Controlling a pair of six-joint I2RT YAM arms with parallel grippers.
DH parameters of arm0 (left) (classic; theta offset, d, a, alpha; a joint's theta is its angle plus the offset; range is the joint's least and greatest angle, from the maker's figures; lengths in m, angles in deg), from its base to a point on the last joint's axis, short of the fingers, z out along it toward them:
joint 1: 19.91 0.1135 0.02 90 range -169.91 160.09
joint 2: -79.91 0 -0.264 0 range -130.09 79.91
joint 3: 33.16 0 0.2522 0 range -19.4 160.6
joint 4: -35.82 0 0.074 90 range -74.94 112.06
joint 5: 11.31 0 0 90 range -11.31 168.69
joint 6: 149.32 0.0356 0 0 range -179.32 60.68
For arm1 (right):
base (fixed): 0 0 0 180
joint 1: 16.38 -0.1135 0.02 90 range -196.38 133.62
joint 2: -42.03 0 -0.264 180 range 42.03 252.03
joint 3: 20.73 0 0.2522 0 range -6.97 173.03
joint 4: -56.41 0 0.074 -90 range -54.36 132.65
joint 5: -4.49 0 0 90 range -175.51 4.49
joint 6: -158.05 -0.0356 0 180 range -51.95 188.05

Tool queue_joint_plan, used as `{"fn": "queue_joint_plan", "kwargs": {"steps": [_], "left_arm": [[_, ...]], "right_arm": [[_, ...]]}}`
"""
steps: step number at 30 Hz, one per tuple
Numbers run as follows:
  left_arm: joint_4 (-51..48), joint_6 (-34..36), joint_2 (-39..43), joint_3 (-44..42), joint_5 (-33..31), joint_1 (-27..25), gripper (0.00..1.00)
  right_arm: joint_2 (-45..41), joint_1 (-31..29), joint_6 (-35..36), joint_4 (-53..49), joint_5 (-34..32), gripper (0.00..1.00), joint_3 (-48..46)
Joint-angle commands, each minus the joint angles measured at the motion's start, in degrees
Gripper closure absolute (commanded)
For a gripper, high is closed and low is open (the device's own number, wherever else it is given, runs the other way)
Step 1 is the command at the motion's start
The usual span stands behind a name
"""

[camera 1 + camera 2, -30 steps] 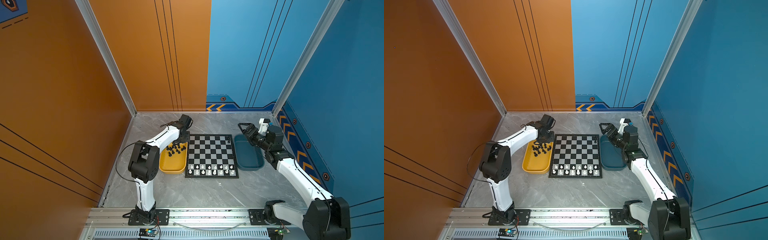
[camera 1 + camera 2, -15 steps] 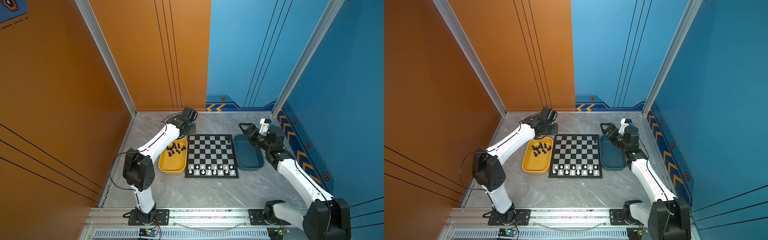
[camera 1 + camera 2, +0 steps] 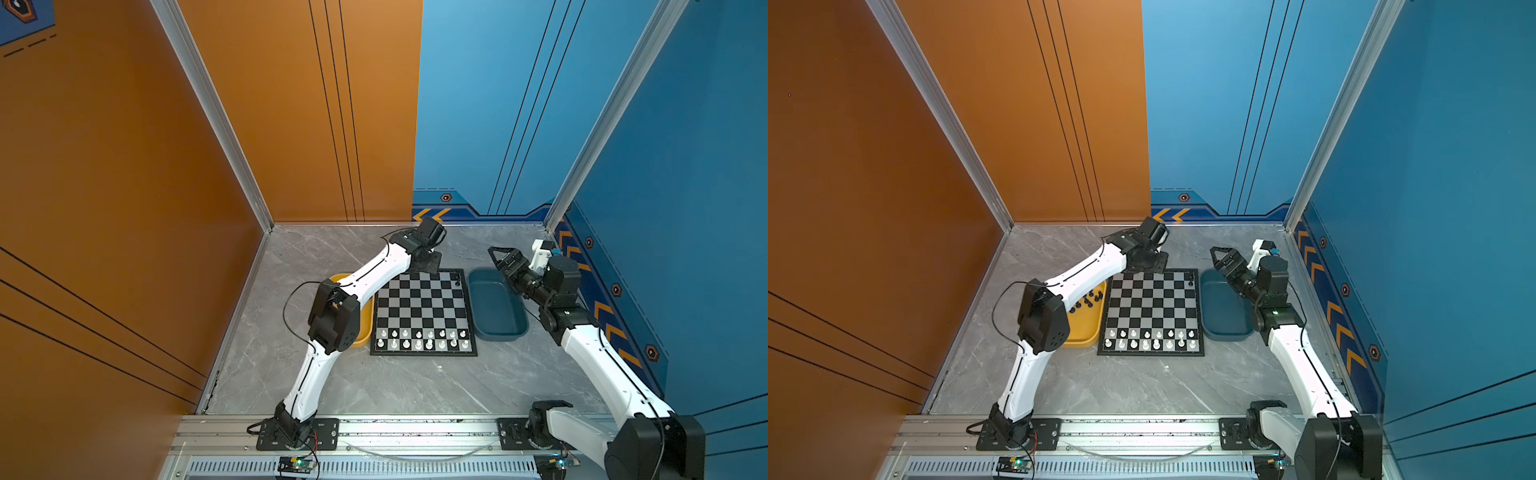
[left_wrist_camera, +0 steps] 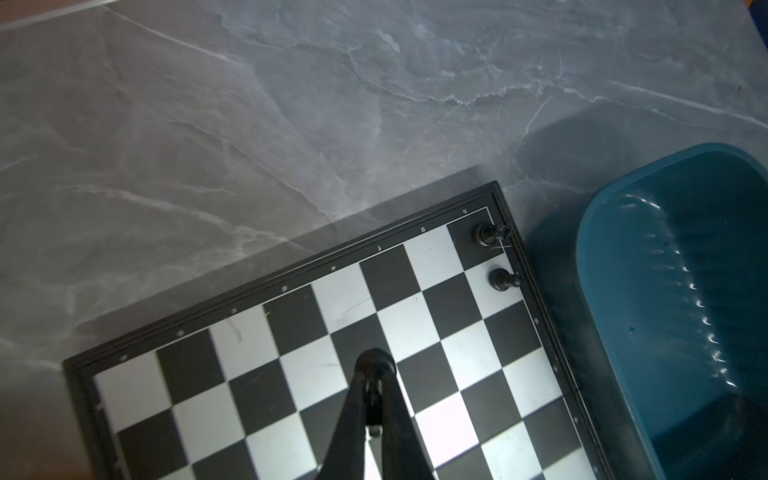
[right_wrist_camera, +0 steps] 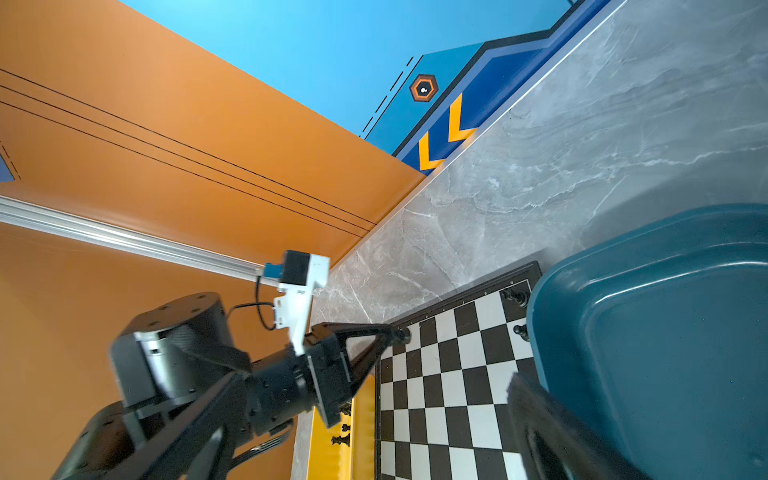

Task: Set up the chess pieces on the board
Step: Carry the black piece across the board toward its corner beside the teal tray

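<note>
Left wrist, two standing chess pieces (image 4: 489, 234), one board (image 4: 409, 328)

1. White coordinate marks run along the frame of the board (image 4: 432, 255), too small and blurred to read surely.
2. Yellow chevrons (image 5: 455, 120) and an orange hexagon badge (image 5: 423, 87) mark the blue wall band (image 5: 498, 62).

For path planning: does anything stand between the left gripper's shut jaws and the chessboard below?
Nothing visible. The left gripper hangs over bare squares of the black-and-silver chessboard; two black plastic chessmen stand apart at its corner.
</note>
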State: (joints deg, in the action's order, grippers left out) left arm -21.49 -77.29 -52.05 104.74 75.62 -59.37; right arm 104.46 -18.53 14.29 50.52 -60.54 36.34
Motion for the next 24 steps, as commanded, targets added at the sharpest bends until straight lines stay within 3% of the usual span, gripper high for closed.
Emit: {"fn": "queue_joint_plan", "kwargs": {"steps": [1, 14, 24], "left_arm": [[-2.0, 1.4, -2.9, 5.4, 2.2, -1.1, 1.0], [-2.0, 0.7, -14.7, 17.5, 3.9, -2.4, 1.0], [-1.9, 0.9, -16.9, 20.0, 3.1, -2.5, 1.0]], "right_arm": [[-0.9, 0.7, 1.6, -1.8, -1.2, 0.0, -1.1], [-0.3, 2.2, 1.0, -0.4, -1.2, 0.0, -2.6], [-0.6, 3.0, 1.0, -0.4, -0.8, 0.0, -2.9]]}}
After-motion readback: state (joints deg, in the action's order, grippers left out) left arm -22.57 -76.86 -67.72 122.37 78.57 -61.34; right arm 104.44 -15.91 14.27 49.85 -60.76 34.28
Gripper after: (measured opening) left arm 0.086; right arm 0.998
